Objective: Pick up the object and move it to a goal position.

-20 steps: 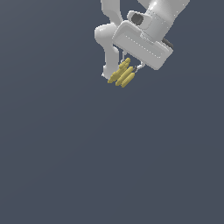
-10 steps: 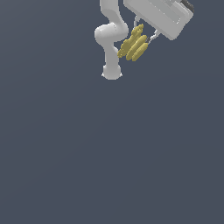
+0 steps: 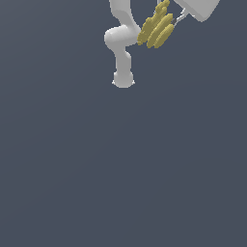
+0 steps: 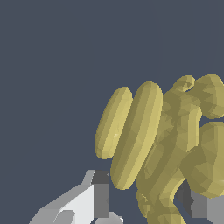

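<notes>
While the bananas (image 3: 156, 28) are seen near the top of the exterior view, they are held between the fingers of the gripper (image 3: 170, 26), whose white body is cut off by the frame's upper corner on the exterior view's right. The bunch is lifted clear of the surface and tilted, its yellow fingers lying side by side. In the wrist view the bananas (image 4: 148, 144) fill much of the frame, and a grey finger pad (image 4: 100, 192) is seen just beside one banana, with another pad (image 4: 192, 203) partly hidden on the far side of the bunch; the jaws are spread wide around the fruit. Beside the bunch, toward the exterior view's left, the white arm (image 3: 122, 46) is seen curving down to its round base. The surface (image 3: 120, 169) is rendered as a flat, uniform dark grey-blue, and no walls or horizon are shown.
</notes>
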